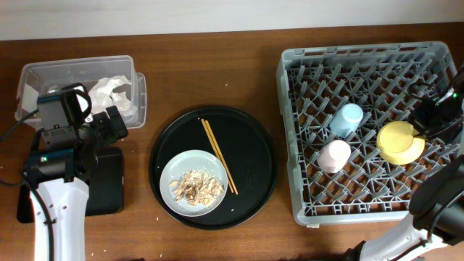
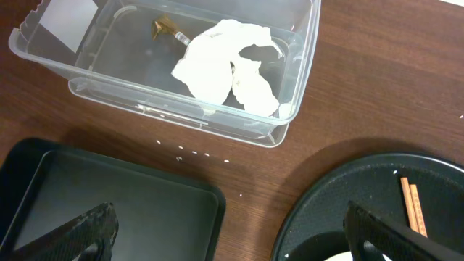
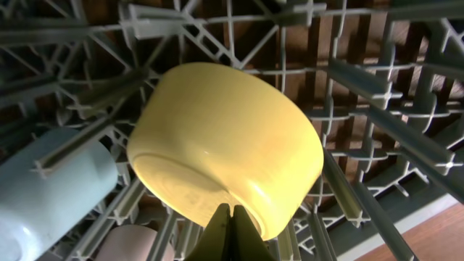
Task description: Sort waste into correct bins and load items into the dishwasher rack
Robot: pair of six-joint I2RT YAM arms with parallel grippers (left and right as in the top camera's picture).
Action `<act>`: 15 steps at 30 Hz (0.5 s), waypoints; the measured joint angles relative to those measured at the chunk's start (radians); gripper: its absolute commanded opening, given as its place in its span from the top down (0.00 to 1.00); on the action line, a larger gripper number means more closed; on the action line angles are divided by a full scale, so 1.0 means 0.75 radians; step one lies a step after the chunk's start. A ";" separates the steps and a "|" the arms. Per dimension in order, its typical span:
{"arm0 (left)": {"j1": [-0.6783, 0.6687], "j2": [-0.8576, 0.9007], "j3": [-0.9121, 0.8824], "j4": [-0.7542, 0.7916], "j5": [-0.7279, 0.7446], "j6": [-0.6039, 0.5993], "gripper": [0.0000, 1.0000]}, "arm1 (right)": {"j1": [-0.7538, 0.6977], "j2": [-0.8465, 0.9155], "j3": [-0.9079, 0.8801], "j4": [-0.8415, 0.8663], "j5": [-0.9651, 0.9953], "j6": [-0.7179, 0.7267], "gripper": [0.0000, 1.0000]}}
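Note:
The crumpled white paper [image 1: 112, 94] lies in the clear tub [image 1: 72, 72], also in the left wrist view [image 2: 228, 69]. My left gripper [image 1: 109, 129] is open and empty, between the tub and the shallow black tray [image 1: 109, 185]; its fingers [image 2: 232, 243] span bare wood. The grey plate [image 1: 177, 170] with brown scraps [image 1: 196, 187] and the chopsticks [image 1: 217, 154] lie on the round black tray [image 1: 250, 167]. In the rack [image 1: 362, 61] stand the blue cup [image 1: 347, 119], pink cup [image 1: 334, 155] and yellow bowl [image 1: 399, 143]. My right gripper [image 3: 233, 214] is shut at the tilted bowl's [image 3: 232, 138] lower edge.
The rack's upright pegs [image 3: 348, 80] crowd round the bowl and the right gripper. The blue cup [image 3: 51, 188] and pink cup [image 3: 134, 243] sit just left of the bowl. The round tray's rim [image 2: 348, 196] and the chopstick ends [image 2: 412, 206] lie right of my left gripper.

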 measured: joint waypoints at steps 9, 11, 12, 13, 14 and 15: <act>0.000 0.000 0.000 0.000 0.000 0.000 0.01 | 0.078 0.016 -0.016 0.070 0.099 -0.002 0.96; 0.000 0.000 0.000 -0.001 0.000 -0.001 0.01 | 0.073 0.027 -0.017 0.070 0.159 0.018 0.96; 0.000 0.000 0.000 -0.001 0.000 0.000 0.01 | 0.065 0.030 -0.017 0.070 0.178 0.019 0.96; 0.000 0.000 0.000 -0.001 0.000 0.000 0.01 | 0.054 0.032 -0.017 0.070 0.190 0.022 0.96; 0.000 0.000 0.000 -0.001 0.000 0.000 0.01 | 0.044 0.034 -0.017 0.067 0.198 0.023 0.96; 0.000 0.000 0.000 -0.001 0.000 0.000 0.01 | 0.031 0.036 -0.017 0.058 0.202 0.023 0.96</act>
